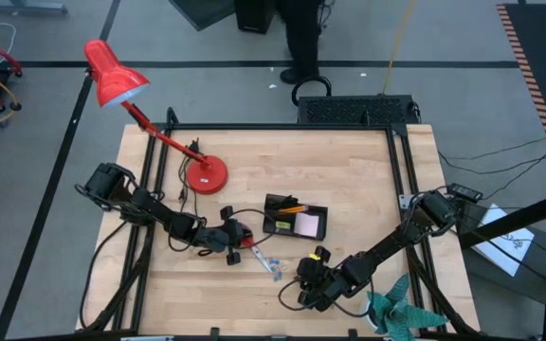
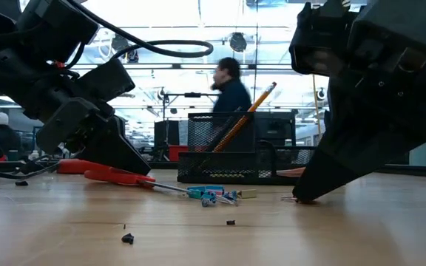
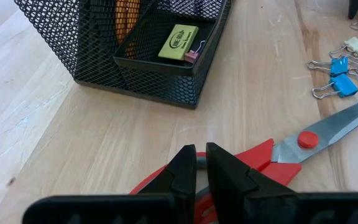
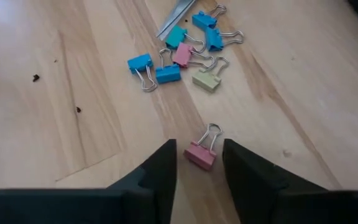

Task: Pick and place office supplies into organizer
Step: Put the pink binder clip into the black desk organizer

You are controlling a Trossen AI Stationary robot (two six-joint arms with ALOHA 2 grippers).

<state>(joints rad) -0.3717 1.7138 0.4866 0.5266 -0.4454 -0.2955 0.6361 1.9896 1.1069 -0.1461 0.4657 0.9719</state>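
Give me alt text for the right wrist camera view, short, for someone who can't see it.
The right gripper has its two dark fingers open on either side of a pink binder clip lying on the wooden table. Farther off lies a loose cluster of binder clips, blue, teal, pink and pale yellow, beside the scissors' blade tip.

Red-handled scissors (image 3: pixel 272 158) and scattered clips (image 4: pixel 179 53) lie beside the black mesh organizer (image 3: pixel 148 68).
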